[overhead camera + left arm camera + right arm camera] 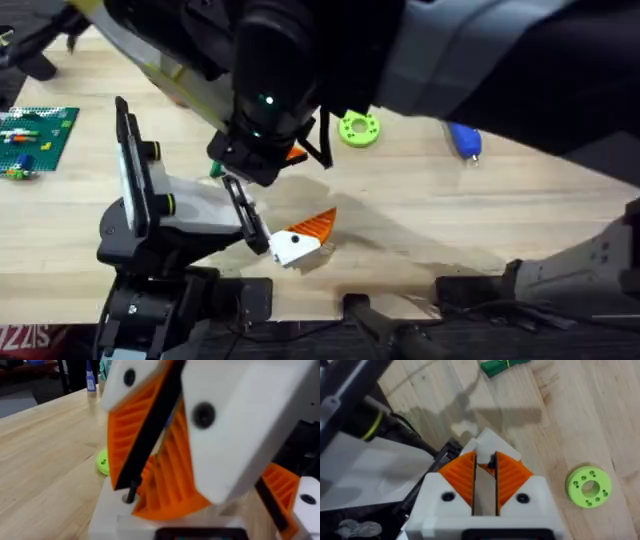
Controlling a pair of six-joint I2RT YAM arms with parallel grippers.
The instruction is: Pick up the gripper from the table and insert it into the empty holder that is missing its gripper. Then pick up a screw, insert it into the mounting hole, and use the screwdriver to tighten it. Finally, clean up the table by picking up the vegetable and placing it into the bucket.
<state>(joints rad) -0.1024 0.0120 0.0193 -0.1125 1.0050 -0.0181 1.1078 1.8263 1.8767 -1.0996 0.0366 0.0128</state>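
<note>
Screw step in hand, by my reading: orange tip looks seated.

Nearest, my left gripper [262, 238] is itself the white holder [285, 247]; it stands open and grips nothing. The orange gripper [320, 222] sits on the holder's end. Above, my right gripper [485, 460] is pinched almost together on a small dark piece, likely the screw [492, 461]. Next I must line it up square over the mounting hole. Beyond lie the vegetable [502, 365], a green ring [358, 128] and, farthest, the screwdriver [463, 138], untouched. No label reads clearly; red lettering at the near edge is cut off.
</note>
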